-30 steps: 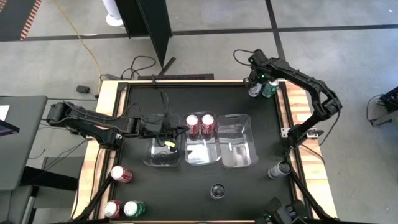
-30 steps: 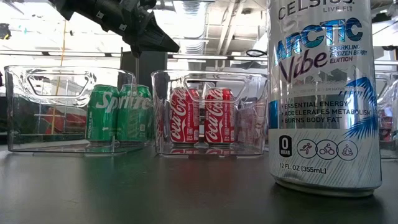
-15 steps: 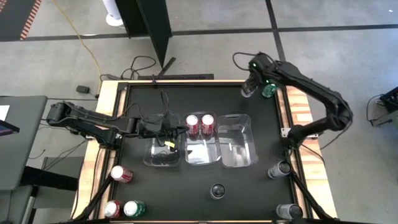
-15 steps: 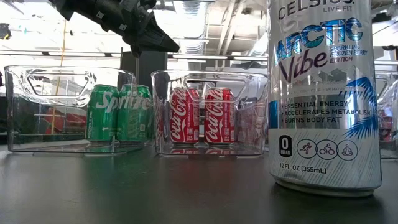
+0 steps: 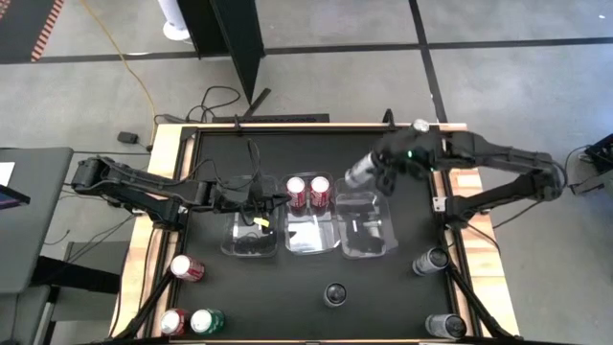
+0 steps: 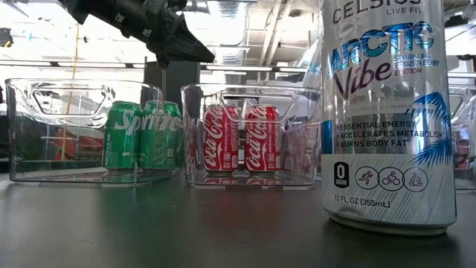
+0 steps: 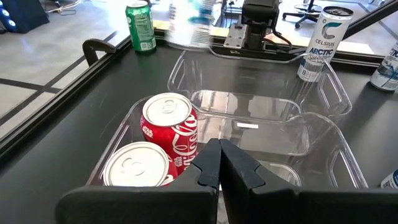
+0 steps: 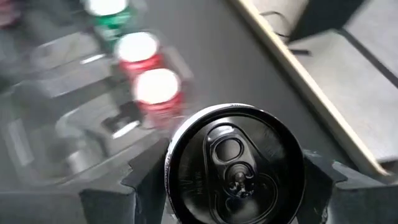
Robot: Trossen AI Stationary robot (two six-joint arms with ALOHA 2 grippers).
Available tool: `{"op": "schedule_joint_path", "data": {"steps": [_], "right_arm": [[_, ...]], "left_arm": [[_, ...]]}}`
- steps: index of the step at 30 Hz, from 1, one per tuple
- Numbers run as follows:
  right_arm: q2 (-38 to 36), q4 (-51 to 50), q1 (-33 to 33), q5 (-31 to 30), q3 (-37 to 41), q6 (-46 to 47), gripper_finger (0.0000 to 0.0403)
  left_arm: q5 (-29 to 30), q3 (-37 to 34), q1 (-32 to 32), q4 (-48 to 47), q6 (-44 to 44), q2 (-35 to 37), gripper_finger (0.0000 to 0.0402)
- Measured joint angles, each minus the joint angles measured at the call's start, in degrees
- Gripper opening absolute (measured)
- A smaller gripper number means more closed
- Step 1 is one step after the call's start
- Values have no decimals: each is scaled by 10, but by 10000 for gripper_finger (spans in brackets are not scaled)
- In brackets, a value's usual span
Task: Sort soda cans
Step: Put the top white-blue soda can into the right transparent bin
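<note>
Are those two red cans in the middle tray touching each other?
No. In the left wrist view the two red cans overlap, and in the low view they stand side by side in the middle tray with a narrow gap between them.

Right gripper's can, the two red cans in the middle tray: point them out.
Silver can (image 8: 235,167), right wrist view, its dark top.
Red cans (image 5: 308,191), high view, between their tops.
Right gripper (image 5: 383,171), high view, around the can.

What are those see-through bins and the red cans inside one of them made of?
The bins look like clear, glossy hard plastic: the black tabletop shows through their walls, and their rims catch highlights. The red cans appear to be thin metal, probably aluminium, with bare silvery tops bearing pull tabs and printed red sides. The right gripper holds a can with a similar shiny metallic top.
</note>
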State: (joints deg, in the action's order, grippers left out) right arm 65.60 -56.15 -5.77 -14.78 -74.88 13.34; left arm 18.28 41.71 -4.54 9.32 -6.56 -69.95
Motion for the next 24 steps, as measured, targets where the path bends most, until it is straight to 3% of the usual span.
{"op": "schedule_joint_path", "data": {"steps": [7,24], "right_arm": [[58,-1,64,-17,0,14,264],[220,24,-4,-7,0,-12,264]], "left_arm": [[0,0,0,0,-3,0,0],[1,0,0,-11,-2,0,0]]}}
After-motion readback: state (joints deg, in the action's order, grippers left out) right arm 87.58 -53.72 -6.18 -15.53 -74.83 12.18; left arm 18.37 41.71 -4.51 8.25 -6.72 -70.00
